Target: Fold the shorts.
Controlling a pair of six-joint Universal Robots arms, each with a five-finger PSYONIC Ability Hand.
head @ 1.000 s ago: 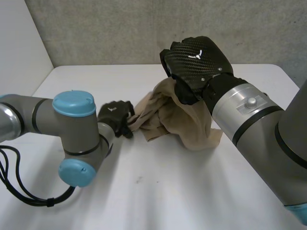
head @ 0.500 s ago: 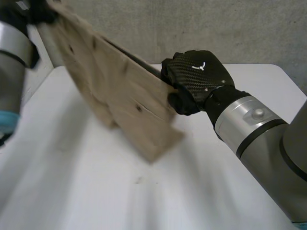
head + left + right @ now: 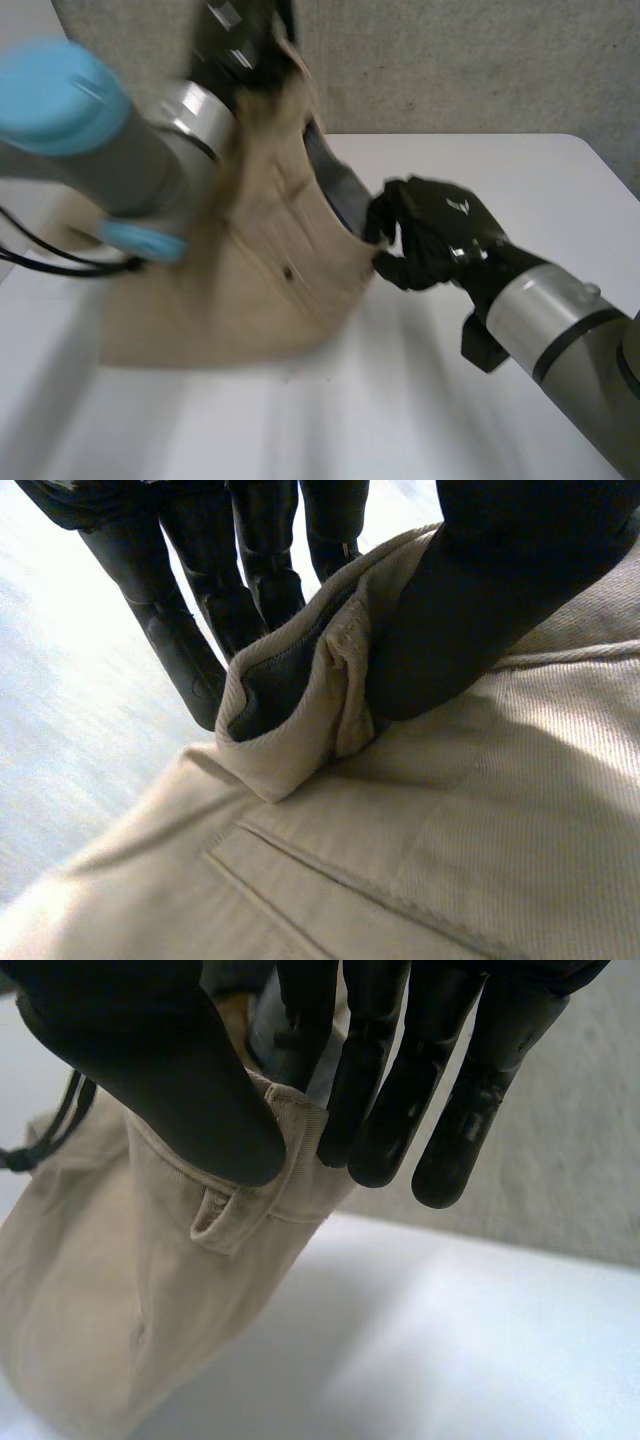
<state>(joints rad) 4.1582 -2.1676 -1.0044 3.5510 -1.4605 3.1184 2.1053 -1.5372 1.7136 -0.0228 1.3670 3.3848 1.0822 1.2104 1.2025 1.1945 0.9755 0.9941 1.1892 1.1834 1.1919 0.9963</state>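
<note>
The beige shorts hang stretched in the air between both hands, their lower hem near the white table. My left hand is raised high at the back and pinches one end of the waistband between thumb and fingers. My right hand is lower, over the table's middle. It is shut on the other end of the waistband beside a belt loop, thumb against fingers. A back pocket seam lies under the left palm.
A grey concrete wall rises behind the table's far edge. My left arm's blue-capped elbow stands high over the table's left side. Bare tabletop lies in front of the shorts and to the right.
My left hand has shut on the waistband and swung up high from table level. The bunched shorts now hang spread between both hands. My right hand has moved lower.
</note>
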